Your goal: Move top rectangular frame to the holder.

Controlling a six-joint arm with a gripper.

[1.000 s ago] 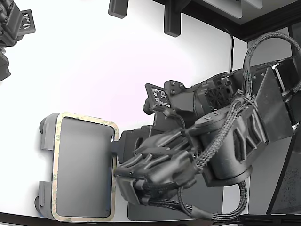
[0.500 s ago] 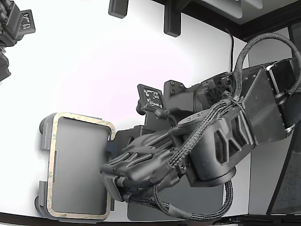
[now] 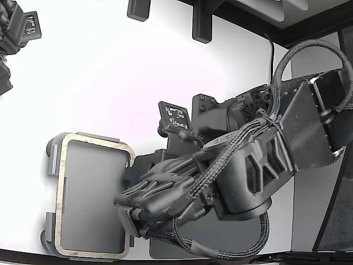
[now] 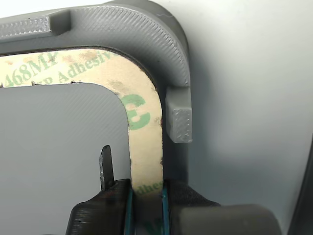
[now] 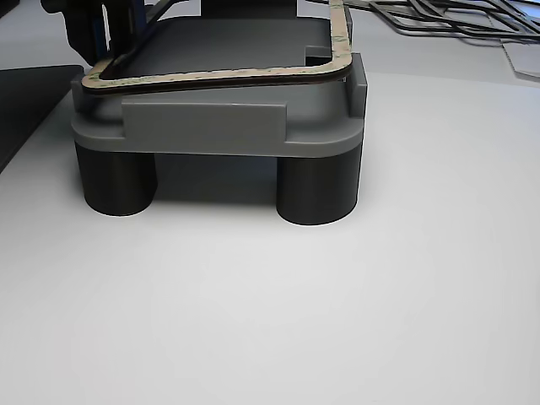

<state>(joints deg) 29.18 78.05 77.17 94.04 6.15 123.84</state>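
Observation:
The tan frame (image 3: 59, 193) with greenish print lies over the light grey holder (image 3: 52, 160) at the lower left of the exterior view, its outline inside the raised tabs. My gripper (image 3: 128, 221) is shut on the frame's side nearest the arm. In the wrist view the frame strip (image 4: 144, 132) runs between my two pads, next to the holder's rim (image 4: 146, 34) and a tab (image 4: 178, 122). In the other view the frame (image 5: 228, 74) rests on top of the holder (image 5: 219, 126), with my gripper (image 5: 105, 25) at its near left corner.
A dark grey flat mat (image 3: 237, 237) lies under my arm and shows in the other view (image 5: 25, 101). Several more frames (image 5: 447, 21) lie behind the holder. A second arm (image 3: 16, 33) stays at the exterior view's upper left. Two black posts (image 3: 201, 25) stand at the back.
My arm has moved towards the exterior view's left, carrying the frame. The frame has shifted left over the holder and now lines up with it.

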